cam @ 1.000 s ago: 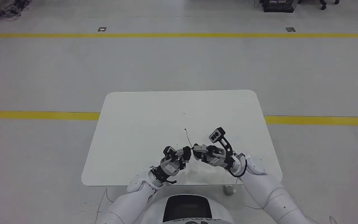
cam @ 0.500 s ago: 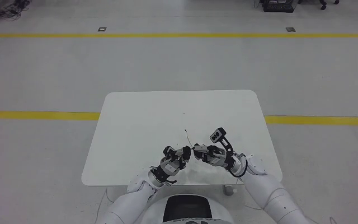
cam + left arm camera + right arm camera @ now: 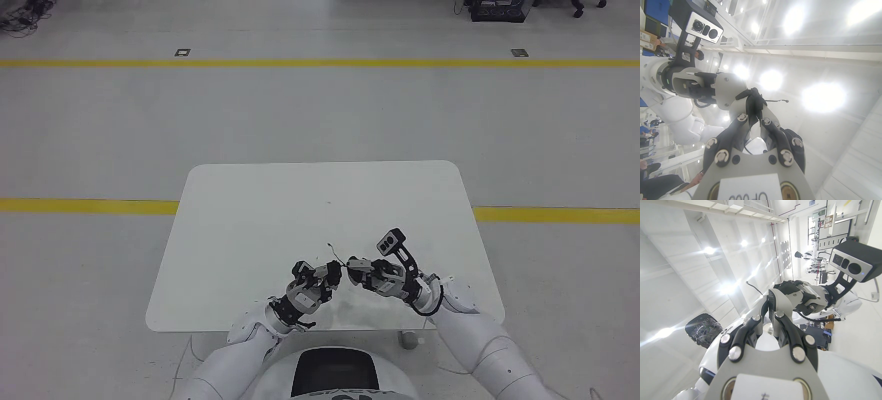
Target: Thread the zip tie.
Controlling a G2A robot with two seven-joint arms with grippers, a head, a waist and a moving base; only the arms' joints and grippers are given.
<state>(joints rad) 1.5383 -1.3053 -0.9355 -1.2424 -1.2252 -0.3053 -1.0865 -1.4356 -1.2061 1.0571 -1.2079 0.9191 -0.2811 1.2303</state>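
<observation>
The zip tie is a thin black strip held over the near part of the white table. My left gripper and right gripper meet tip to tip, both shut on the zip tie's lower part. In the left wrist view the left gripper pinches the strip, and the zip tie's free end sticks out sideways past the fingers. The right wrist view has the right gripper closed, with the zip tie curving away from it. Where the strip sits between the pads is hidden.
The table's far half and both sides lie bare around the grippers. Yellow floor lines run beyond the table edges. The right arm's wrist camera bracket stands up just right of the meeting point.
The zip tie's free end now sits a little closer to the grippers and leans more to the left. The right gripper has shifted very slightly; the left has held still.
</observation>
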